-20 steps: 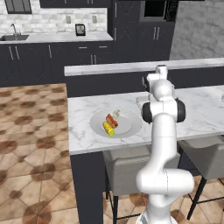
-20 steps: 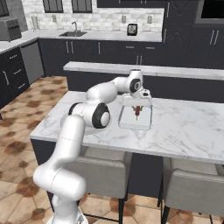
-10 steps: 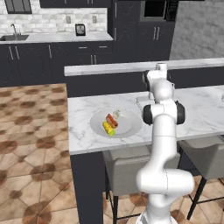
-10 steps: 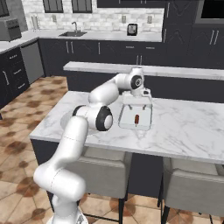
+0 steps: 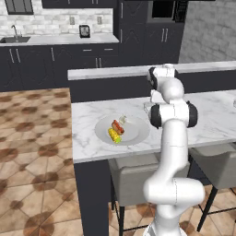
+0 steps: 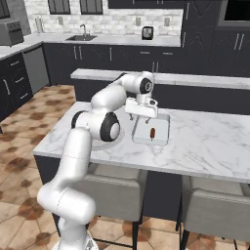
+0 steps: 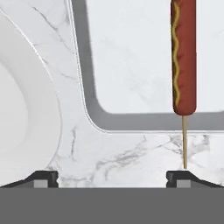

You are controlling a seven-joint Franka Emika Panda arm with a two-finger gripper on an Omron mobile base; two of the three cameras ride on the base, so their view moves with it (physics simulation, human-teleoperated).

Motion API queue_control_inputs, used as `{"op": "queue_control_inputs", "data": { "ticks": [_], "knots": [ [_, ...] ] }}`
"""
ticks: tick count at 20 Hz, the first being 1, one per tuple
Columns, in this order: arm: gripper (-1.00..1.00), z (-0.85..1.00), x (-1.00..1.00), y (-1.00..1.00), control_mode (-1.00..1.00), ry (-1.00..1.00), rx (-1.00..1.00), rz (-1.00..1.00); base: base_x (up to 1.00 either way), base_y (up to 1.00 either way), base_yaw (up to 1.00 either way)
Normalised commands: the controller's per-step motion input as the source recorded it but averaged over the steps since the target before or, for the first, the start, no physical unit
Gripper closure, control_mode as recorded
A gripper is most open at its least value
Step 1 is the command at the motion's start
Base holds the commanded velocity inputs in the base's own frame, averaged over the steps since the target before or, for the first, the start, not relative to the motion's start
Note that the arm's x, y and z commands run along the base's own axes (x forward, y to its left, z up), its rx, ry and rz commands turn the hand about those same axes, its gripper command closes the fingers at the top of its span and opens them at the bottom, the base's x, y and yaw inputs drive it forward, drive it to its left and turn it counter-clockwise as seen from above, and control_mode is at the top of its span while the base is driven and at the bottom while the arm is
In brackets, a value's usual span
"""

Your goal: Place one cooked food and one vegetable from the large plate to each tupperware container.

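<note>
My gripper is open, its two dark fingertips spread wide with nothing between them. It hovers just above the near end of a tupperware container, whose rim curves across the hand view. A corn dog with a mustard line lies flat in that container, its stick reaching over the rim. It also appears as a small red corn dog in the right base view. The large plate lies left of the arm and carries a yellow corn cob, a sausage and a pale vegetable.
The marble island counter has a raised dark ledge behind it. Two grey stools stand under its front edge. In the hand view the plate's edge lies close to the container's left side.
The gripper has gone from shut on the corn dog's red body to open. The corn dog has dropped and now lies in the container. The hand has lifted slightly.
</note>
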Motion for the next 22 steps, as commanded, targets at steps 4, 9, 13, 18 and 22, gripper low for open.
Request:
{"op": "queue_control_inputs", "data": {
  "ticks": [4,9,13,18,22],
  "knots": [
    [-1.00,0.03,-0.01,1.00,-1.00,-0.67,-0.10,-0.01,0.00,0.00,0.00],
    [-1.00,-0.05,0.13,1.00,-1.00,-0.42,-0.18,0.04,0.00,0.00,0.00],
    [-1.00,-0.15,0.14,1.00,-1.00,-0.10,-0.15,0.02,0.00,0.00,0.00],
    [-1.00,0.00,0.48,0.47,-1.00,0.12,0.02,-0.08,0.00,0.00,0.00],
    [-1.00,0.00,0.28,0.07,-1.00,0.12,0.07,0.04,0.00,0.00,0.00]
  ]
}}
